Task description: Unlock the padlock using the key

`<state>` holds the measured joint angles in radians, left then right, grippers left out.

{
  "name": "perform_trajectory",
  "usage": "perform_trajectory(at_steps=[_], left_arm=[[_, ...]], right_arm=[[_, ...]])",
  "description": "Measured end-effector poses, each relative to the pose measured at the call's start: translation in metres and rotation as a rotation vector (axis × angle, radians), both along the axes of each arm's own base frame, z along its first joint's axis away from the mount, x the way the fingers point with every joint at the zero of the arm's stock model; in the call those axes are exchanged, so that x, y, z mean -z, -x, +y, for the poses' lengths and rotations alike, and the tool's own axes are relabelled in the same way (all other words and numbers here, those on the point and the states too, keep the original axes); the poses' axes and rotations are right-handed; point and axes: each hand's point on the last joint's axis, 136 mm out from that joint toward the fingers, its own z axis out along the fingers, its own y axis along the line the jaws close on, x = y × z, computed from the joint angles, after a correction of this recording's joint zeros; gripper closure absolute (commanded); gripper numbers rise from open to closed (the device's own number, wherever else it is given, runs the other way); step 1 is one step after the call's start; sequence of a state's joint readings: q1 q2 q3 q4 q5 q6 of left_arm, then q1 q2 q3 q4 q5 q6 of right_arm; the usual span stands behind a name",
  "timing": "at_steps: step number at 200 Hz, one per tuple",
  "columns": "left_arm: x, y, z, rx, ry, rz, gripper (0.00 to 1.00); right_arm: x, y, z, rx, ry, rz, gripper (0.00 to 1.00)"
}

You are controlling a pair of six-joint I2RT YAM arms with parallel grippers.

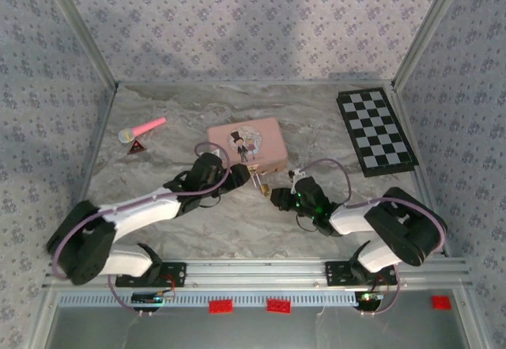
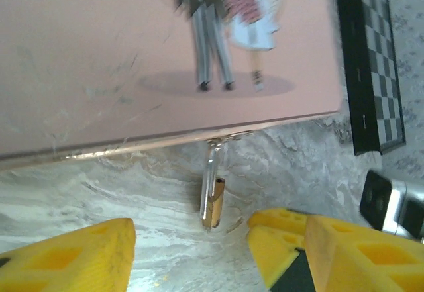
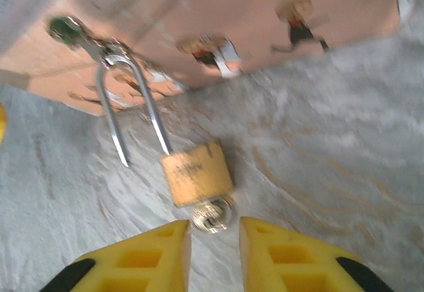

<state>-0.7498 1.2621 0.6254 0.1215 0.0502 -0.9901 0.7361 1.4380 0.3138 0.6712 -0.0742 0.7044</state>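
The padlock (image 3: 197, 173) is at the near side of the pink box (image 1: 247, 142), about the middle of the worktop (image 1: 316, 111). Its brass body rests on the marble surface, just beside the box wall. Its grey shackle (image 3: 109, 110) goes up and passes through the metal hasp (image 3: 99, 44) on the box. In the right wrist view one leg of the shackle is out of the body, and its free end stands apart from it to the side; the other leg goes into the body. A small silver key (image 3: 212, 214) sticks out from the bottom of the body, on the side away from the box.

The right fingers (image 3: 159, 245) are low over the worktop and point at the key. There is only a narrow gap between them, and nothing is in this gap. The key head is just in front of the tips, and I cannot tell if it touches them.

The left fingers (image 2: 99, 245) are spread wide and hold nothing. They point at the padlock from the other side, near it but not touching it. In the top view the padlock lies between the two pairs of fingers.

A chessboard (image 1: 375, 131) lies at the far right of the worktop, well apart from the box.
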Motion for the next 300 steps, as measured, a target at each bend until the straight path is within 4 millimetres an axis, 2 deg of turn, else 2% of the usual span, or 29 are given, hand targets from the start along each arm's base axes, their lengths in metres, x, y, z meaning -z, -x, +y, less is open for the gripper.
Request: perform_trajectory(at_steps=[11, 31, 44, 57, 70, 87, 117, 176, 247, 300], left_arm=[[-0.018, -0.001, 0.009, 0.012, -0.030, -0.061, 0.20], [-0.048, -0.013, 0.034, 0.001, -0.112, -0.156, 0.19], [-0.058, -0.026, 0.055, -0.037, -0.166, -0.184, 0.18], [-0.058, -0.037, 0.077, -0.077, -0.211, -0.185, 0.17], [-0.047, -0.045, 0.097, -0.105, -0.247, -0.150, 0.17], [-0.028, -0.049, 0.108, -0.105, -0.275, -0.088, 0.17], [0.002, -0.050, 0.099, -0.029, -0.282, 0.008, 0.15], [0.021, -0.056, 0.078, 0.054, -0.248, 0.085, 0.16], [0.038, -0.052, 0.069, 0.095, -0.243, 0.142, 0.17], [0.039, -0.049, 0.064, 0.104, -0.239, 0.147, 0.17]], right_arm=[[-0.014, -0.007, 0.003, -0.025, 0.018, -0.041, 0.62], [-0.039, -0.019, 0.006, -0.061, 0.034, -0.101, 0.59], [-0.048, -0.027, 0.006, -0.077, 0.045, -0.116, 0.58], [-0.050, -0.032, 0.004, -0.090, 0.046, -0.109, 0.59], [-0.048, -0.036, 0.002, -0.103, 0.036, -0.086, 0.58], [-0.037, -0.038, 0.000, -0.121, 0.027, -0.040, 0.58], [-0.015, -0.031, 0.010, -0.182, 0.009, 0.052, 0.58], [0.004, -0.033, 0.025, -0.236, -0.021, 0.104, 0.58], [-0.001, -0.045, 0.041, -0.279, -0.062, 0.070, 0.62], [-0.002, -0.040, 0.050, -0.310, -0.069, 0.068, 0.68]])
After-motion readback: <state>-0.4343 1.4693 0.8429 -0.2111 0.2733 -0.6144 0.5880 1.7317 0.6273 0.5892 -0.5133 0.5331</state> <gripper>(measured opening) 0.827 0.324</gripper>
